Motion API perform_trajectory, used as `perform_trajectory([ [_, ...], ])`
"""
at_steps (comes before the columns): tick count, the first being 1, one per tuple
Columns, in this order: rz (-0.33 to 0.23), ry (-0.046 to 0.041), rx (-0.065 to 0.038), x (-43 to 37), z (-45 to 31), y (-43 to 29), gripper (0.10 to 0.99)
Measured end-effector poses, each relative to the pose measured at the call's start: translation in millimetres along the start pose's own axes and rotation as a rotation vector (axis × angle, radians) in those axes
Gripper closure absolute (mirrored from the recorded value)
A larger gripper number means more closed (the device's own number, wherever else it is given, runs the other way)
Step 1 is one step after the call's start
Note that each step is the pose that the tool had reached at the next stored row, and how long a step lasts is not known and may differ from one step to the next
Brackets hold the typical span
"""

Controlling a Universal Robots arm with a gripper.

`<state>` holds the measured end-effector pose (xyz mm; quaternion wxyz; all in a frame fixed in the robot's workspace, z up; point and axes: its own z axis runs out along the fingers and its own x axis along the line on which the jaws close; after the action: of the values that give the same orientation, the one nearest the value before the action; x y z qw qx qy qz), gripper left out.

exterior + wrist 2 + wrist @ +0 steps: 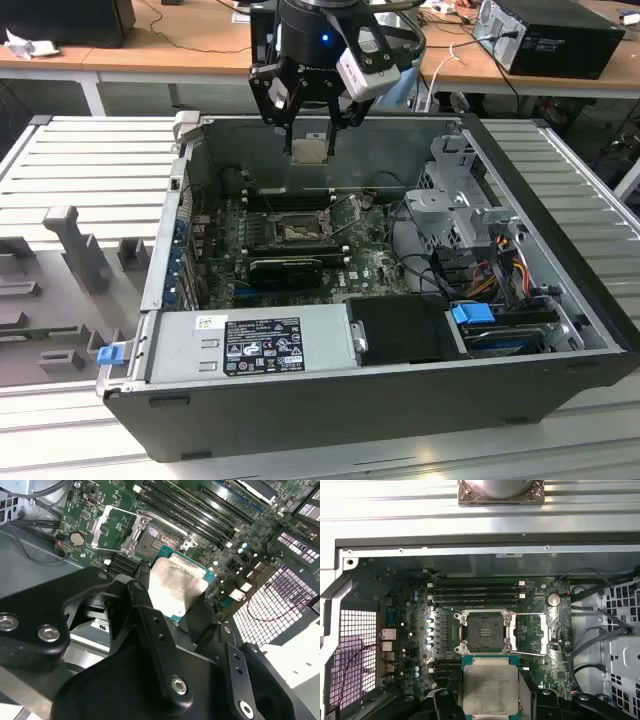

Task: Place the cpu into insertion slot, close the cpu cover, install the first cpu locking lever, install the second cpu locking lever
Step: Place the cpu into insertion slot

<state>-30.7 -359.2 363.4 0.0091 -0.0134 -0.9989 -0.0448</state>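
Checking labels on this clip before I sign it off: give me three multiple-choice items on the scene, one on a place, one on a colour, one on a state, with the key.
1. Where is the cpu relative to the insertion slot?
A. seated in it
B. held by the pincer, clear of it
C. lying loose beside it

2. What colour is the motherboard?
A. green
B. red
C. white

3. How does the cpu cover stand?
A. shut over the slot
B. clamped in the pincer
C. swung open beside the slot

Key:
1 B: the exterior view shows the chip gripped up near the case's rim, and in both wrist views the slot is bare.
2 A: the board is green in both wrist views.
3 C: the frame lies off to the side, leaving the pin field uncovered.
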Motion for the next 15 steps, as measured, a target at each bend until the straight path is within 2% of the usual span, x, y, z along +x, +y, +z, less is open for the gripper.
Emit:
perform_trajectory([
  [3,0.073,-0.0065,-0.001,0.0,0.0,0.0,0.549],
  [15,0.199,-0.0179,-0.004,0.0,0.1,0.0,0.549],
])
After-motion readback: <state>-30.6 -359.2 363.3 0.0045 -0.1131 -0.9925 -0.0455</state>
